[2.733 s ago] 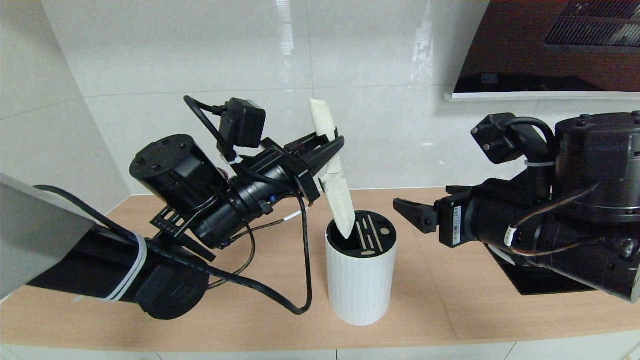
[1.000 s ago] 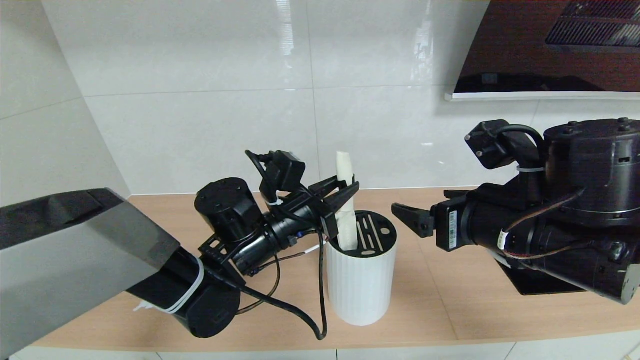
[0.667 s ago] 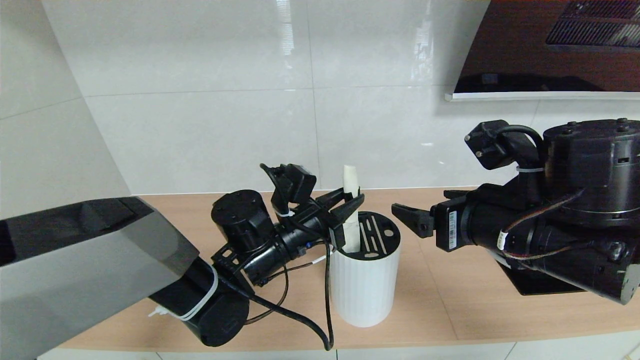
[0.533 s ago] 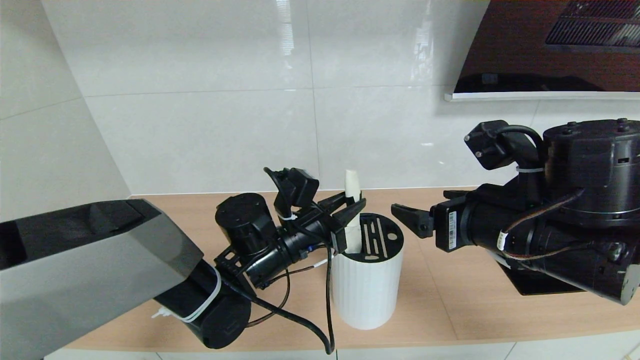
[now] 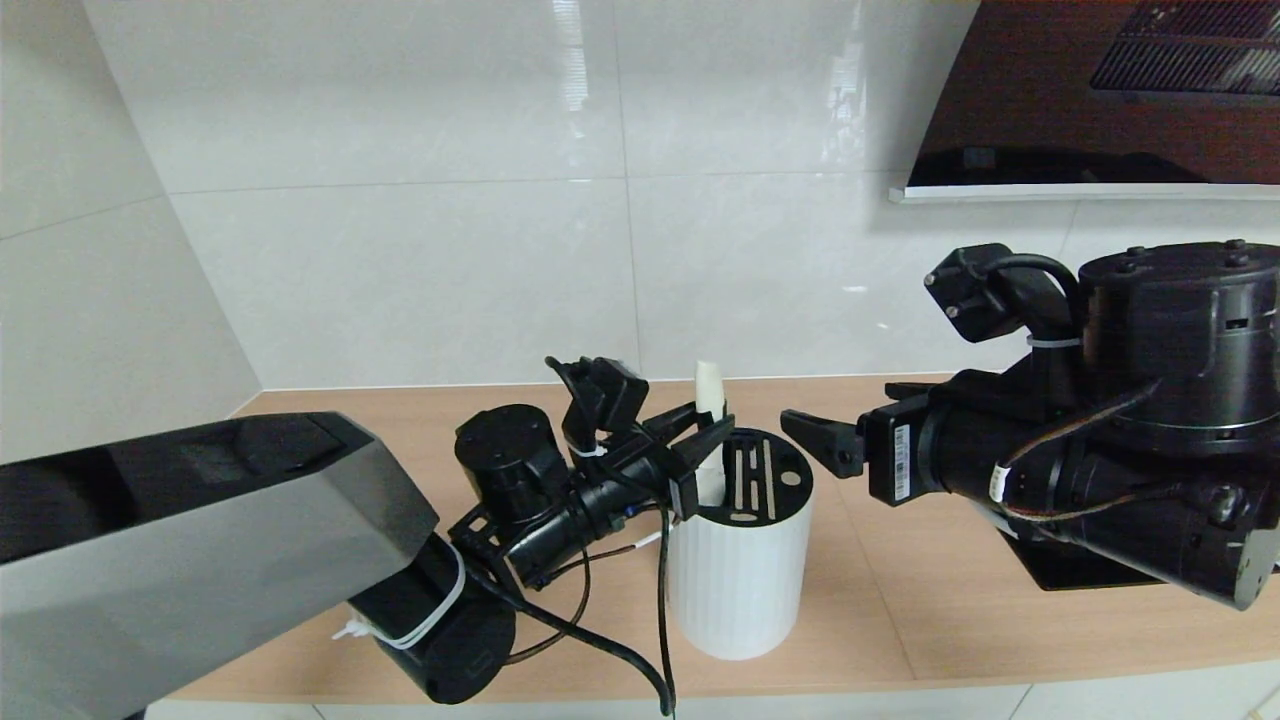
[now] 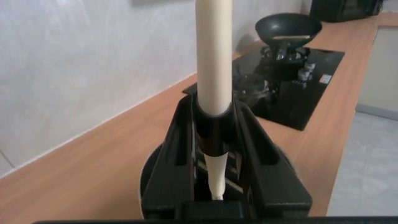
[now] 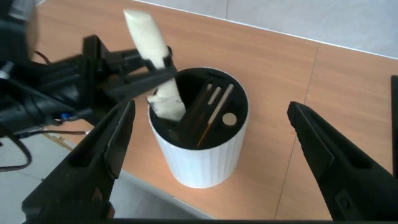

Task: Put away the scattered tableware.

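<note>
Item: knife (image 5: pixel 708 384), pale handle, standing nearly upright with its lower end inside the holder (image 5: pixel 738 572); the blade is partly sunk out of sight, and how deep it goes cannot be made out. Holder: white ribbed cylinder with a black top, standing on the desk (image 5: pixel 900 600). The top has one wide opening, several narrow slots and a small round hole; the knife appears to sit in the wide opening, on the side nearer the left arm. Left claw (image 5: pixel 712 422): clenched on the knife handle just above the holder's rim, fingers (image 6: pixel 180 143) on either side of it. In the left wrist view it covers most of the holder's top. Right claw (image 7: pixel 210 109): spread wide, grasping nothing, hanging beside and slightly above the holder, apart from it. In the head view one of its fingers is largely hidden behind the arm. Also present: a black cooktop (image 6: pixel 292 81) set in the desk, partly covered by the right arm in the head view; a dark pan (image 6: pixel 288 25) on it; white tiled wall (image 5: pixel 400 250); dark hood (image 5: pixel 1100 90) at the upper corner, cropped.
</note>
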### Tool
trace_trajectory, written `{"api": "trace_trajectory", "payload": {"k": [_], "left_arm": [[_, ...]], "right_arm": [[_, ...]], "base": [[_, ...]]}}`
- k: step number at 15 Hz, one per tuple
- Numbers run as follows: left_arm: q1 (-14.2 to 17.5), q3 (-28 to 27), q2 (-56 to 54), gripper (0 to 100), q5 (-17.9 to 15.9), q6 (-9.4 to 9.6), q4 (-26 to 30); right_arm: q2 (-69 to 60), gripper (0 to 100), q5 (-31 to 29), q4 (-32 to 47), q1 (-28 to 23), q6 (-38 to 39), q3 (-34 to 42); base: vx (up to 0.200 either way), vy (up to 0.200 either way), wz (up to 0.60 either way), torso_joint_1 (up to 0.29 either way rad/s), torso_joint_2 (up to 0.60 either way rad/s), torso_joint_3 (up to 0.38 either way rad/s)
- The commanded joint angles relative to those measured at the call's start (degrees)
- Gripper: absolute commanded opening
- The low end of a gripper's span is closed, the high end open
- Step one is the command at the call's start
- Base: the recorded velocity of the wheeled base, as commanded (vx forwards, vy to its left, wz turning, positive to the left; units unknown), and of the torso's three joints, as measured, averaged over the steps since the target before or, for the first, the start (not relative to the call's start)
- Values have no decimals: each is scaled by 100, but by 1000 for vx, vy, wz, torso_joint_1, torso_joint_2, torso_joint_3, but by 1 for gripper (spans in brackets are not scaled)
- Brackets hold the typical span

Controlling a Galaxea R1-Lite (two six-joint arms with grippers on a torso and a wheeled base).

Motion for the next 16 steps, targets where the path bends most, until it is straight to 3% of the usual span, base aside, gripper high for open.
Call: {"api": "trace_trajectory", "payload": {"k": [1, 7, 8, 14, 16], "left_arm": [[-2, 2, 141, 0, -8, -3, 44], [-2, -24, 124, 0, 1, -3, 36], [-2, -24, 88, 100, 27, -3, 36], [7, -68, -281, 100, 326, -21, 36], [15, -59, -448, 100, 660, -21, 36]], "right_arm": [[10, 100, 1, -3, 1, -1, 0], [10, 100, 1, -12, 1, -1, 0], [10, 100, 1, -3, 1, -1, 0], [-7, 100, 1, -12, 1, -1, 0], [2, 100, 1, -12, 1, -1, 0]], "base": [[0, 0, 0, 0, 0, 0], [0, 0, 0, 0, 0, 0], [0, 0, 0, 0, 0, 0], [0, 0, 0, 0, 0, 0], [0, 0, 0, 0, 0, 0]]}}
